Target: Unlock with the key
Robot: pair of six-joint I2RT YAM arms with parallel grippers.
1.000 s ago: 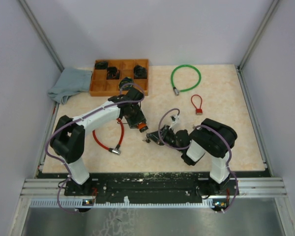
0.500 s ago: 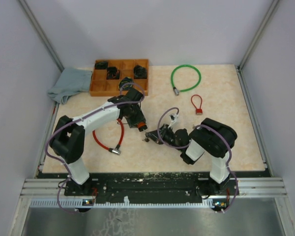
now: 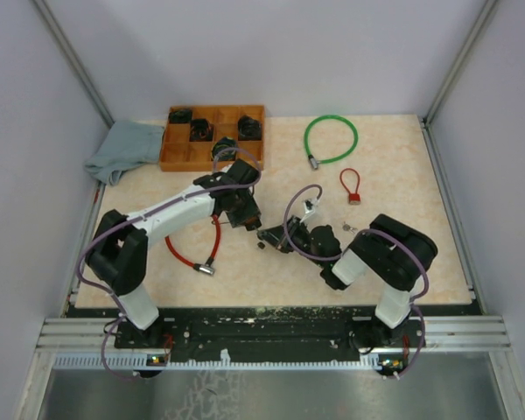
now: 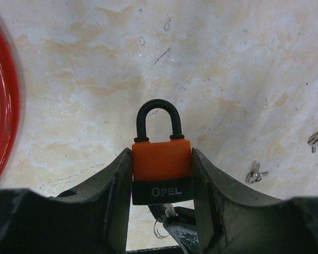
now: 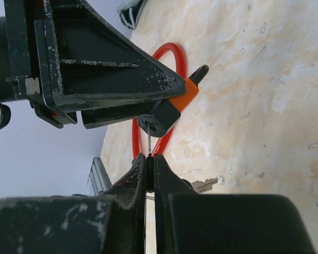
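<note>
One padlock (image 4: pixel 161 168), orange with a closed black shackle, clamped by its sides in the left end effector (image 4: pixel 161 156), above the tabletop (image 4: pixel 228 79). Right end effector (image 5: pixel 149 159) pressed together, pinching the key (image 5: pixel 149 142); blade tip at the keyhole in the padlock's base. Red cable (image 5: pixel 173 53) lies near.

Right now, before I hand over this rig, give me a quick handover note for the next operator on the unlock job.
Left gripper: shut on the orange padlock, shackle closed.
Right gripper: shut on the key, its blade tip meeting the keyhole; how deep it sits is unclear.
Done: padlock and key gripped and lined up.
Left: seat the key, turn it, pop the shackle.
</note>
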